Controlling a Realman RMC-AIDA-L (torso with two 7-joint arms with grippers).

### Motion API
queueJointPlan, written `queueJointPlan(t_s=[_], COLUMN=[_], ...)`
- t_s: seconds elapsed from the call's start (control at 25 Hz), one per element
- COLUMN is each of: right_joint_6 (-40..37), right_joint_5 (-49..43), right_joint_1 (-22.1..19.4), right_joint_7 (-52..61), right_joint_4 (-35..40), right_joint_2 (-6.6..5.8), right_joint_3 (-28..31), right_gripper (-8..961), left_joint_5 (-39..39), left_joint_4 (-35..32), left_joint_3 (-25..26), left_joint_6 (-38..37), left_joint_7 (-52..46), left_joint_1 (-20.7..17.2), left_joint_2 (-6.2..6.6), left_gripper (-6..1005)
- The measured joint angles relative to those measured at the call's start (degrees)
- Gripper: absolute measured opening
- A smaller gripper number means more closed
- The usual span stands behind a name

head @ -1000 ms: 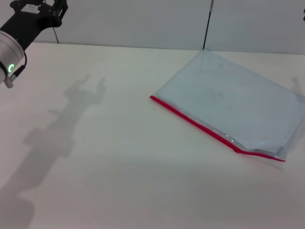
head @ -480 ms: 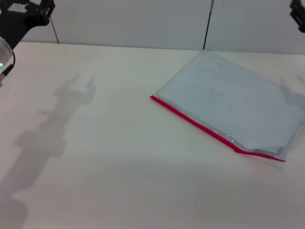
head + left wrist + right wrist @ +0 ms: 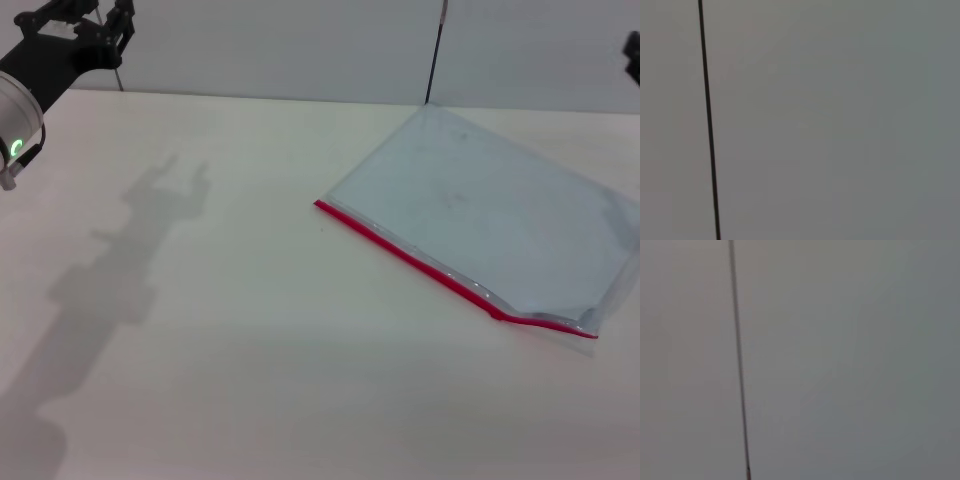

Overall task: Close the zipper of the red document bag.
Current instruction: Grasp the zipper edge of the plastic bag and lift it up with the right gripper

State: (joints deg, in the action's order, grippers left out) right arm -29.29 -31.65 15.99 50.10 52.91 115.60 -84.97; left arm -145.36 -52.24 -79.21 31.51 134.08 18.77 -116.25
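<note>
The red document bag (image 3: pixel 495 225) lies flat on the table's (image 3: pixel 250 330) right side, zipper (image 3: pixel 440 272) along its near edge; nothing touches it. Left gripper (image 3: pixel 85 25) hangs far left, fingers spread; right gripper (image 3: pixel 632 55) barely shows, grip state unreadable.

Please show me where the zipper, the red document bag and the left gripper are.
zipper (image 3: pixel 420 259): head view, middle of red strip.
red document bag (image 3: pixel 490 210): head view, translucent face.
left gripper (image 3: pixel 95 15): head view, between the black fingers.
</note>
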Motion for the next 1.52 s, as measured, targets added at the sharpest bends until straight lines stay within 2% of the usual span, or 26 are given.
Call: queueJointPlan(t_s=[0.16, 0.32, 0.4, 0.52, 0.68, 0.8, 0.96, 1.16, 1.4, 1.52], right_joint_6=[4.3, 6.4, 4.7, -2.9, -16.8, -23.8, -27.9, -31.1, -33.2, -34.9], right_joint_5=[-10.3, -24.5, -31.1, -41.4, -53.7, -61.4, -67.6, -76.3, -81.0, -85.2], right_joint_1=[-5.5, -10.2, -11.7, -13.1, -12.9, -12.1, -11.0, -9.4, -8.7, -8.0], right_joint_7=[11.7, 23.3, 29.6, 38.6, 45.2, 45.5, 45.6, 45.8, 46.1, 47.7], right_joint_4=[9.5, 18.4, 21.0, 23.3, 25.3, 25.9, 25.8, 25.3, 25.0, 25.3], right_joint_2=[0.08, 0.31, 0.28, 0.28, 0.32, 0.33, 0.33, 0.39, 0.44, 0.50], right_joint_3=[-0.2, -2.2, -2.7, -0.9, 2.8, 3.8, 4.1, 3.7, 3.2, 3.2], right_gripper=[580, 580, 580, 580, 581, 581, 583, 668, 787, 786], left_joint_5=[-0.1, -0.1, -0.2, -0.4, -0.1, -0.1, 0.0, 0.1, 0.1, 0.1], left_joint_4=[-0.6, -0.8, -1.0, -1.0, -1.1, -1.1, -1.1, -1.0, -1.0, -1.1], left_joint_3=[-0.1, -0.6, -0.6, -0.7, -0.9, -1.3, -1.3, -1.3, -1.3, -1.1], left_joint_6=[-0.6, -2.3, -2.7, -2.8, -2.8, -2.8, -2.8, -2.8, -2.9, -2.9], left_joint_7=[-0.9, -1.0, -1.0, -1.0, -1.0, -1.0, -1.0, -1.0, -1.0, -1.0], left_joint_1=[-0.5, -0.7, -1.1, -1.5, -1.6, -1.6, -1.5, -1.5, -1.6, -2.0], left_joint_2=[-0.07, -0.16, -0.17, -0.18, -0.19, -0.12, -0.05, 0.04, 0.09, 0.20], left_gripper=[426, 425, 425, 425, 425, 424, 424, 424, 423, 423])
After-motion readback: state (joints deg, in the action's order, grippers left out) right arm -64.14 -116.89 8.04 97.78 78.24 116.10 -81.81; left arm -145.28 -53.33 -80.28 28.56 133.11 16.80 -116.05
